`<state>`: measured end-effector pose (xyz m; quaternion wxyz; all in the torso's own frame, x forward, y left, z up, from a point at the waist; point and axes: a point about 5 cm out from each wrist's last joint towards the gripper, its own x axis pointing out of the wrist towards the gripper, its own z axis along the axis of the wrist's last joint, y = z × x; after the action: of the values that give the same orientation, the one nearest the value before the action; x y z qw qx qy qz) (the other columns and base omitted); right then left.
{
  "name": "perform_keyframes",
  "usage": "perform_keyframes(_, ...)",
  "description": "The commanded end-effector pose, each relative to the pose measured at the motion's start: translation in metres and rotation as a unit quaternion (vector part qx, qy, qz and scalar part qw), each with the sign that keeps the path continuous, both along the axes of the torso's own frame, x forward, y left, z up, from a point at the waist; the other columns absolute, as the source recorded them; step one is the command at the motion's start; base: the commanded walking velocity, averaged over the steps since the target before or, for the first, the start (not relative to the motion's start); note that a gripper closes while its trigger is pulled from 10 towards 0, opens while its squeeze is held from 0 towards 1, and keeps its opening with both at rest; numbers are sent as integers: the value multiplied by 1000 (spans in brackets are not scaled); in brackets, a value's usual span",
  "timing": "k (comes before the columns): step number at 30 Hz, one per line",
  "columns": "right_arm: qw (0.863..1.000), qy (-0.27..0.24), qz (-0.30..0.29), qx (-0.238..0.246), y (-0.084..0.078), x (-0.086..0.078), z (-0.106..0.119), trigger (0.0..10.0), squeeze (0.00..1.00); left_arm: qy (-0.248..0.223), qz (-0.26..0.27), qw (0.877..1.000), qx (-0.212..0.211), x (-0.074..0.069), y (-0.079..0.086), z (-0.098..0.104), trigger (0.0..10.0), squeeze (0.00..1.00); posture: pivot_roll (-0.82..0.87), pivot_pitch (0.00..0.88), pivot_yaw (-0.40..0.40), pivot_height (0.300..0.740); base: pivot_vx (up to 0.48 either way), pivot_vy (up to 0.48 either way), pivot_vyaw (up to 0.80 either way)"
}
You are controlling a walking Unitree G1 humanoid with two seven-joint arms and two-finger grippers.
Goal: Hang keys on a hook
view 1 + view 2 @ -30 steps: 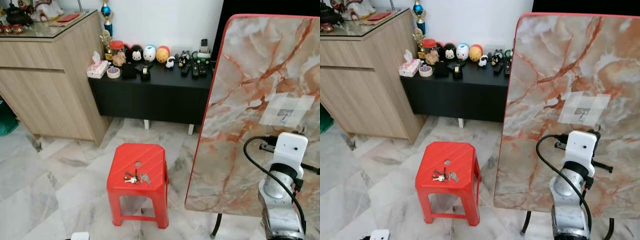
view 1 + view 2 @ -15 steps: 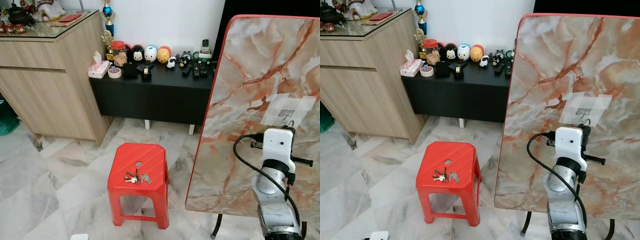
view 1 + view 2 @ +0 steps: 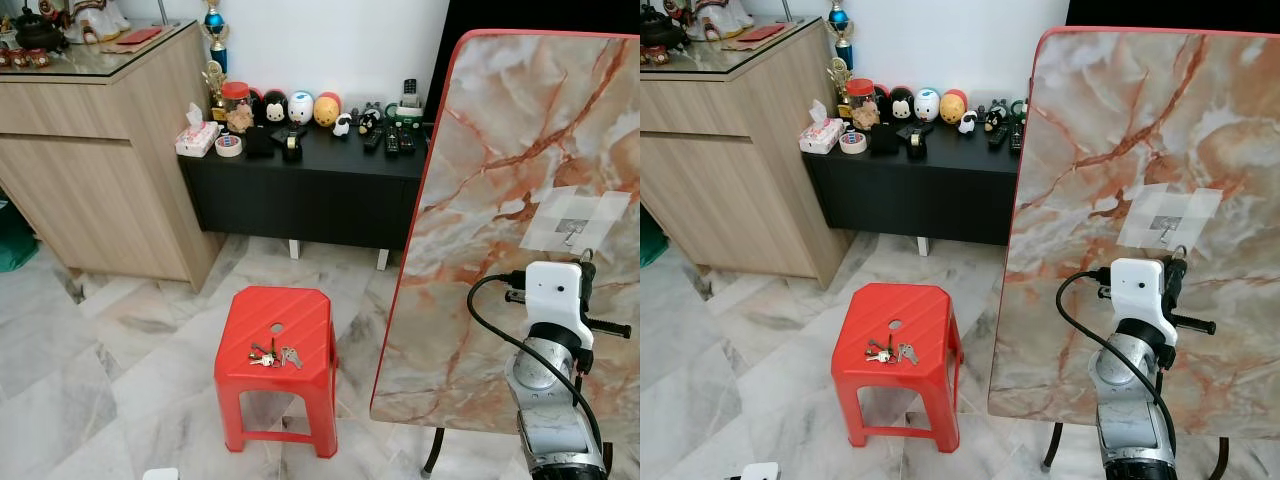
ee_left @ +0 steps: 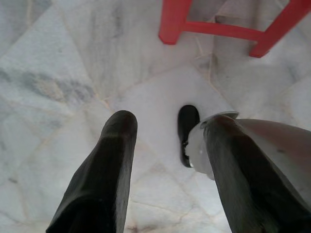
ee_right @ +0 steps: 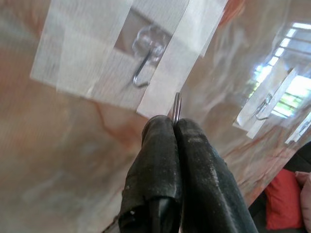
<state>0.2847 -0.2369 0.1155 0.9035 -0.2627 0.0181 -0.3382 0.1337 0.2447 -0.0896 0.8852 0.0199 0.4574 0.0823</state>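
Halfway-ish: right pincer (image 5: 173, 127) is pinched shut on a thin metal key ring (image 5: 176, 108), just below the taped hook (image 5: 144, 62) on the marble panel (image 3: 500, 150). Not hung yet. More keys (image 3: 272, 354) sit on the red stool (image 3: 278, 330). Left pincer (image 4: 165, 145) hangs spread near the floor.

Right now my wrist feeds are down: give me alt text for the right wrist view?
The right gripper has its two black fingers pressed shut on a thin metal ring, close below the small hook. The hook is taped with white strips to an upright marble-patterned panel, and the ring is not on it yet.
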Motion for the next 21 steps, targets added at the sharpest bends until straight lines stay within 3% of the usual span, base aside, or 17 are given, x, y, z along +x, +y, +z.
perform_keyframes(1, 1000, 6, 3, -8, 0, 4, 3, 10000, 0, 20, 0, 1000, 2, -8, 4, -2, 10000, 0, 23, 0, -48, 740, 0, 0, 0)
perform_keyframes(9, 1000, 10, 16, -11, 6, 6, 3, 10000, 0, 30, 4, 1000, 2, -14, 3, -4, 10000, 0, 27, 0, -52, 740, 0, 0, 0)
perform_keyframes(15, 999, -26, -1, -22, 5, 4, 14, 10000, 0, 32, 3, 999, 1, -14, 1, -5, 10000, 0, 26, 0, -53, 740, 0, 0, 0)
perform_keyframes(21, 999, -29, -6, -21, 5, 3, 14, 10000, 0, 26, -1, 1000, -1, -10, -2, -5, 10000, 0, 26, 0, -52, 740, 0, 0, 0)
